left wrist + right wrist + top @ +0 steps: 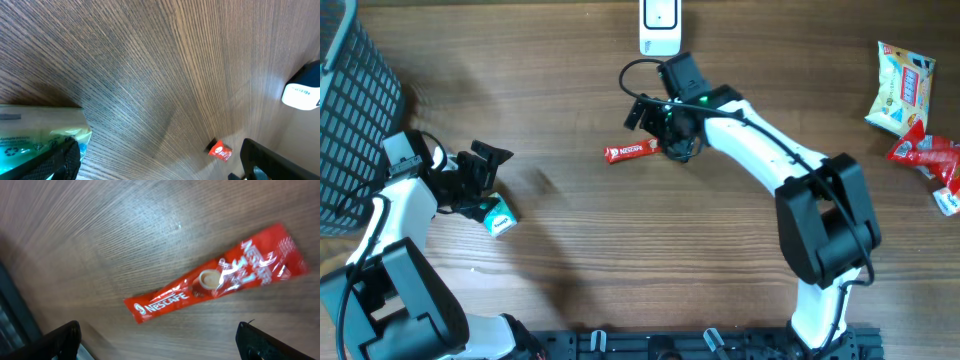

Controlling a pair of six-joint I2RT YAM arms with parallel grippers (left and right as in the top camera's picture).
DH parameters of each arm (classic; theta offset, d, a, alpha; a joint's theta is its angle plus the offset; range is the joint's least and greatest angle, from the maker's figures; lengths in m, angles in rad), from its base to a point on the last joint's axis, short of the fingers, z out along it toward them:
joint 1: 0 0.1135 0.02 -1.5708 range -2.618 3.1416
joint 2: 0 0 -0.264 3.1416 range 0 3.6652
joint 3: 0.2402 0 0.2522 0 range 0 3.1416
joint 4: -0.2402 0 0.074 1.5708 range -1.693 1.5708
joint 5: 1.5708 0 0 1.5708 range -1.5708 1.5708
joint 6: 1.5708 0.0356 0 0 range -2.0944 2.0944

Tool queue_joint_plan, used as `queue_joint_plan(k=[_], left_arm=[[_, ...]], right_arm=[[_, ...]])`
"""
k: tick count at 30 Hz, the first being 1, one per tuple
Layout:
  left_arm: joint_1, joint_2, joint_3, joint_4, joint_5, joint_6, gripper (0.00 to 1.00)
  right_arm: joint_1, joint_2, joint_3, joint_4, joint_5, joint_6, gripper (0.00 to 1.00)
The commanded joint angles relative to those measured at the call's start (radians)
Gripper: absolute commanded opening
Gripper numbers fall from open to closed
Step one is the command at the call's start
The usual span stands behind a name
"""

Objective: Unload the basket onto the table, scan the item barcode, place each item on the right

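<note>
Lying loose under right tool (156, 336), spread wide: Nescafe sachet (215, 280); overhead adds white scanner (660, 26) beyond; left tool (160, 157) spread too.

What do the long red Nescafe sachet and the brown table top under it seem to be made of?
Long red Nescafe sachet: probably thin plastic or foil-laminate film, glossy; bright glare patches and small creases show on it.
Brown table top: wood or wood-look laminate, matte; fine parallel grain lines, only soft reflections. The pictures cannot tell which.
</note>
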Motion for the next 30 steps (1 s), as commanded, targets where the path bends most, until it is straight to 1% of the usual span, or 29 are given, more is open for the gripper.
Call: queue_joint_plan(k=[1,2,3,5,6,8,12,17,19,22,24,26,27,30], left_arm=[[0.005,-0.011,0.003,0.000,-0.017,0.019,1.00],[0.005,-0.011,0.003,0.000,-0.017,0.019,1.00],[0.005,-0.011,0.003,0.000,-0.017,0.019,1.00],[0.005,-0.011,0.003,0.000,-0.017,0.019,1.00],[0.005,-0.011,0.003,0.000,-0.017,0.019,1.00],[0.005,-0.011,0.003,0.000,-0.017,0.019,1.00],[0.005,-0.011,0.003,0.000,-0.017,0.019,1.00],[0.005,-0.011,0.003,0.000,-0.017,0.019,1.00],[0.005,-0.011,0.003,0.000,-0.017,0.019,1.00],[0.005,-0.011,0.003,0.000,-0.017,0.019,1.00],[0.005,-0.011,0.003,0.000,-0.017,0.019,1.00],[0.005,-0.011,0.003,0.000,-0.017,0.019,1.00],[0.005,-0.011,0.003,0.000,-0.017,0.019,1.00],[0.005,-0.011,0.003,0.000,-0.017,0.019,1.00]], right_arm=[[0.054,0.010,-0.005,0.002,0.157,0.203,1.00],[0.076,0.013,-0.005,0.003,0.208,0.250,0.96],[0.090,0.020,-0.005,0.003,0.241,0.289,0.88],[0.105,0.037,-0.005,0.006,0.278,0.339,0.82],[0.111,0.047,-0.005,0.007,0.283,0.366,0.81],[0.115,0.079,-0.005,0.019,0.273,0.401,0.81],[0.116,0.151,-0.005,0.070,0.233,0.422,0.82],[0.115,0.171,-0.005,0.099,0.243,0.422,0.82],[0.114,0.171,-0.005,0.100,0.248,0.426,0.80],[0.110,0.171,-0.005,0.091,0.257,0.428,0.65],[0.110,0.171,-0.005,0.084,0.267,0.426,0.56],[0.110,0.172,-0.005,0.066,0.290,0.425,0.44],[0.110,0.172,-0.005,0.054,0.305,0.425,0.41],[0.109,0.172,-0.005,0.015,0.351,0.420,0.40]])
